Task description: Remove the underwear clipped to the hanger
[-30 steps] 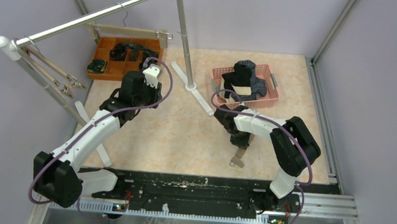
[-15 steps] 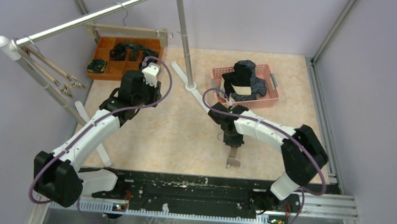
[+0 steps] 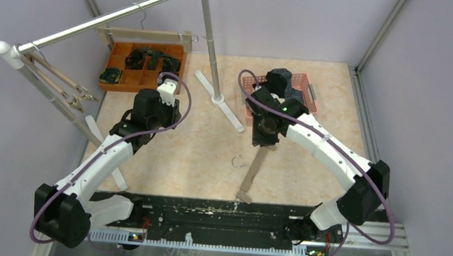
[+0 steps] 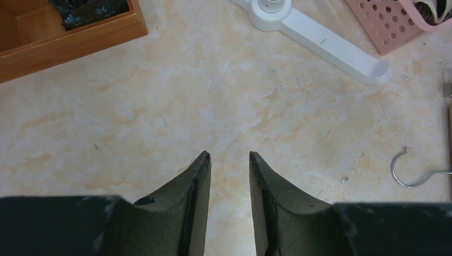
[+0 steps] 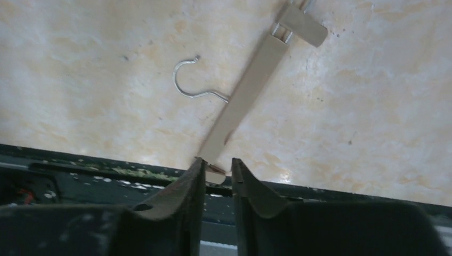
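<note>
A navy-striped underwear (image 3: 295,98) lies piled in the pink basket (image 3: 308,114), partly hidden behind my right arm. A bare beige clip hanger (image 3: 252,173) lies flat on the floor, running from under my right gripper (image 3: 266,131) to the near black rail. In the right wrist view the hanger (image 5: 248,90) shows its metal hook and both end clips with no cloth on them. My right gripper (image 5: 217,161) hovers above it, its jaws a little apart and holding nothing. My left gripper (image 4: 229,156) stands open over bare floor, with the hanger's hook (image 4: 408,173) to its right.
A white clothes rack stands on a foot (image 3: 220,100) mid-table, and its rail carries a wooden hanger (image 3: 146,34) with more hangers (image 3: 57,78) at the left end. An orange wooden tray (image 3: 124,77) holding small dark rolled items sits at the back left.
My right arm has risen and swung back toward the basket, its jaws parting slightly. The hanger has left them and now lies stretched toward the near rail. My left arm drifted slightly nearer.
</note>
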You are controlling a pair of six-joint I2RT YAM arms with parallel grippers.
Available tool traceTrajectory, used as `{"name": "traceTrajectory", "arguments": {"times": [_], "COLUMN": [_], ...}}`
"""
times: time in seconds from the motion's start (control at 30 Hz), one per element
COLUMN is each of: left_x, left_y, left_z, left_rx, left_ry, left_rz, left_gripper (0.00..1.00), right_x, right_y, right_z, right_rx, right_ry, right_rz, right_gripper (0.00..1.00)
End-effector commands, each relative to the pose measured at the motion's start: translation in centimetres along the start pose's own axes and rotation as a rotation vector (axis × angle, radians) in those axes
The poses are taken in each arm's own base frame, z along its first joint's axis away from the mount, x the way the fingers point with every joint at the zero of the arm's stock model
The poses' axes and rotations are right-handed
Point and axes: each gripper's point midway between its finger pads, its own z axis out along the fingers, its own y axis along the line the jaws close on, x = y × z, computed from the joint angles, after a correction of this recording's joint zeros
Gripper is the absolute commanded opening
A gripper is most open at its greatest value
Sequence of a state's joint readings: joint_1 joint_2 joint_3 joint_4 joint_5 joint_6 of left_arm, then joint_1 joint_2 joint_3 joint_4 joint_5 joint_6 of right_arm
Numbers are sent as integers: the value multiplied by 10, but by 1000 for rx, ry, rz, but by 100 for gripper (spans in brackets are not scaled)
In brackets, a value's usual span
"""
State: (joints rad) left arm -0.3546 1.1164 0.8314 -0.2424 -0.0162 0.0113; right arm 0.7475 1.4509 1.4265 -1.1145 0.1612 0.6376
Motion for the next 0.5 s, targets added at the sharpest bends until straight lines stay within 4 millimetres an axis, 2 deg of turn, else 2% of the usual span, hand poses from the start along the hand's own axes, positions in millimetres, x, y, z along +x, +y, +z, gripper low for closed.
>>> {"name": "traceTrajectory", "arguments": {"times": [0.0, 0.07, 0.23, 0.47], "left_x": [-6, -6, -11, -5], "left_y": [5, 6, 5, -4], "left_z": [-8, -11, -10, -7], "left_rx": [-21, -22, -11, 37], "left_ry": [-40, -43, -50, -41], "left_rz": [-20, -10, 13, -6], "left_gripper": [38, 39, 40, 40], "right_x": [31, 44, 78, 100], "right_y": [-13, -14, -2, -4], "right_z": [20, 28, 45, 77], "right_rx": [99, 134, 118, 165], "right_ry": [118, 142, 163, 169], "right_rz": [-39, -43, -36, 3], "right_gripper": [32, 39, 43, 45]}}
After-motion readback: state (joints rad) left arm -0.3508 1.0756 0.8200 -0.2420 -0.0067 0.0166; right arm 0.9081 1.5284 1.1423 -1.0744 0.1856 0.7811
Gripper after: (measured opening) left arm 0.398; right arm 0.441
